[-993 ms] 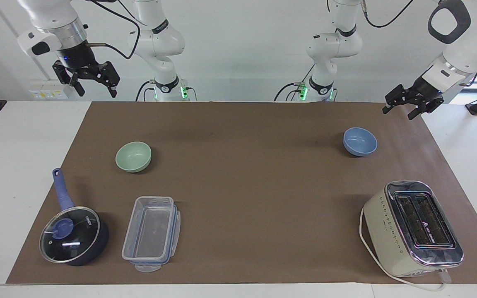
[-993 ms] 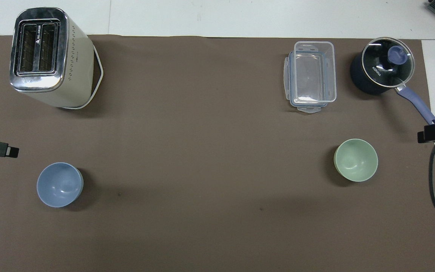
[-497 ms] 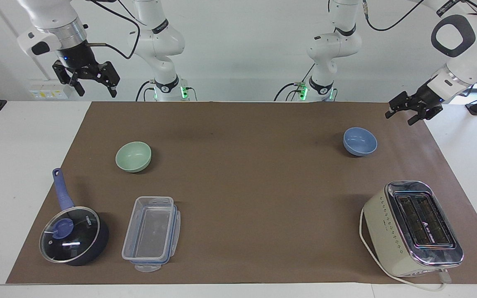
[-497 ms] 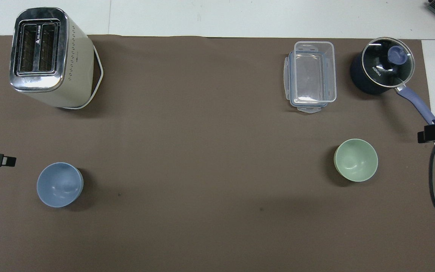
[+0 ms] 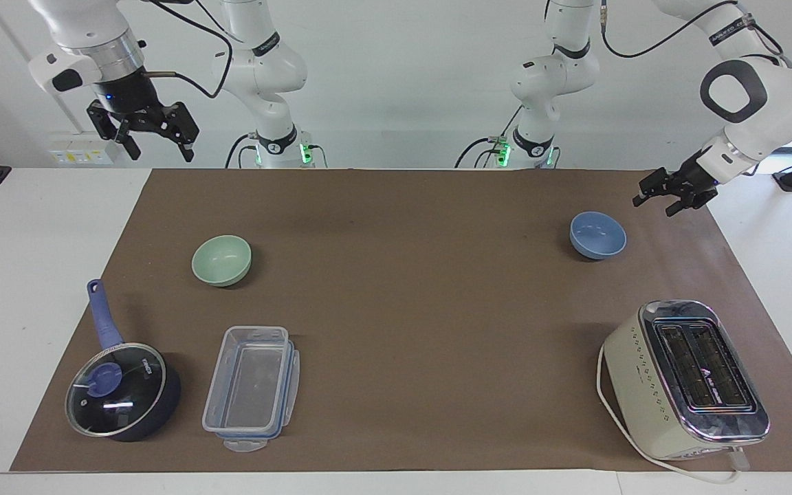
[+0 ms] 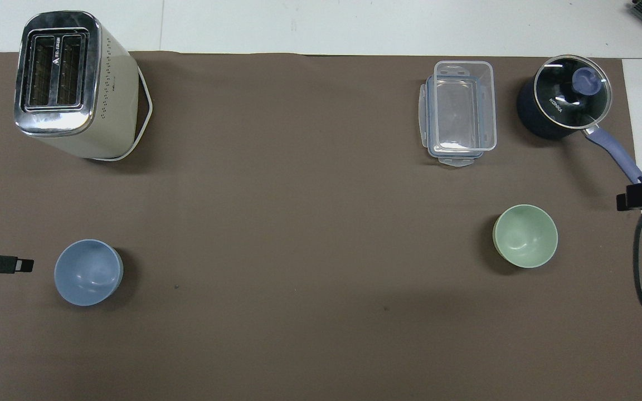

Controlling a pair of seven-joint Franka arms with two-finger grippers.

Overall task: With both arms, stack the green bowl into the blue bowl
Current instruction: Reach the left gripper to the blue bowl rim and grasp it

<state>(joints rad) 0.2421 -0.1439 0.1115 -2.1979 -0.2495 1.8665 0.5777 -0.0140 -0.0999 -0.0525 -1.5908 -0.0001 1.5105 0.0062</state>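
The pale green bowl [image 5: 221, 260] [image 6: 525, 236] stands upright on the brown mat toward the right arm's end. Toward the left arm's end stands the blue bowl [image 5: 597, 235] [image 6: 88, 272], also upright and with nothing in it. My left gripper [image 5: 654, 205] [image 6: 23, 265] hangs well above the mat's edge just beside the blue bowl, open, holding nothing and not touching the bowl. High over the table's corner at the right arm's end, my right gripper [image 5: 160, 150] waits open and holds nothing, well apart from the green bowl.
A cream toaster [image 5: 685, 378] [image 6: 70, 83] with its cord stands farther from the robots than the blue bowl. Out past the green bowl lie a clear plastic container [image 5: 251, 385] [image 6: 460, 111] and a dark blue lidded saucepan [image 5: 121, 392] [image 6: 563, 103].
My left gripper has come down and swung in toward the blue bowl. The right arm and both bowls have not moved.
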